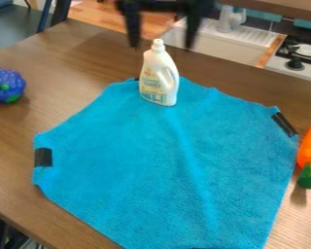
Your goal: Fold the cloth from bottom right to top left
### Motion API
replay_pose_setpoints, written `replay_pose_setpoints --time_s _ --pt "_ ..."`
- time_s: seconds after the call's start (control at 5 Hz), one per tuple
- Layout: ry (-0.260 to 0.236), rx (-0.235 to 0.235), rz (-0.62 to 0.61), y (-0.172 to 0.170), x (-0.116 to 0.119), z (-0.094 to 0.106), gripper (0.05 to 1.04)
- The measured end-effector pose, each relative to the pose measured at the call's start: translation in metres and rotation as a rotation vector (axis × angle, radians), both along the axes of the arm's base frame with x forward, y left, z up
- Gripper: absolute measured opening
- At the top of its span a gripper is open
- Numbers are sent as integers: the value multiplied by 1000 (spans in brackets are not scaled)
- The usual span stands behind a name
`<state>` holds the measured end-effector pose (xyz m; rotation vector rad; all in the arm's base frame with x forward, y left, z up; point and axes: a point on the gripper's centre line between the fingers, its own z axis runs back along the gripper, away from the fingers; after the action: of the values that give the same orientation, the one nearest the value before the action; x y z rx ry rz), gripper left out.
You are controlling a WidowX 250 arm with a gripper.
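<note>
Blue cloth (151, 160): spread unfolded on brown table (67, 63), slight ridge down R-center, black patches at L + R corners.
White btl (159, 78): upright on cloth's far edge.
Black gripper (161, 46): top of view, near btl cap (blurry), fingers apart.
Orange carrot (310, 151): just beside cloth, R.
Blue-purple toy (4, 85): on table, far L.

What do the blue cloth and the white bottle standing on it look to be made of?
The blue cloth looks like matte microfibre or terry, judging by its fine nubbly surface and soft ridge; which one, I can't tell. The white bottle is probably smooth, rigid plastic, given its moulded handle and narrow neck.
</note>
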<state>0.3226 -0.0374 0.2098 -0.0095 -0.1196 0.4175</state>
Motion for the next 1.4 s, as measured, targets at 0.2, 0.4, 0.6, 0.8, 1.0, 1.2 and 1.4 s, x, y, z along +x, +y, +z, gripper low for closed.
replay_pose_setpoints --time_s 0.2,0.4,0.6,0.8,1.0,1.2,1.4 --pt "28 -30 -235 -17 -6 -5 1001" --pt "118 -29 -496 -36 -25 -21 1001" --pt "221 73 -750 -68 -56 -52 1001" --pt "244 136 -991 -95 -86 -75 1001" --pt "270 223 -1234 -115 -121 -98 1001" --pt "225 266 -1486 -118 -135 -99 1001" --pt "172 283 -1702 -117 -136 -102 1001"
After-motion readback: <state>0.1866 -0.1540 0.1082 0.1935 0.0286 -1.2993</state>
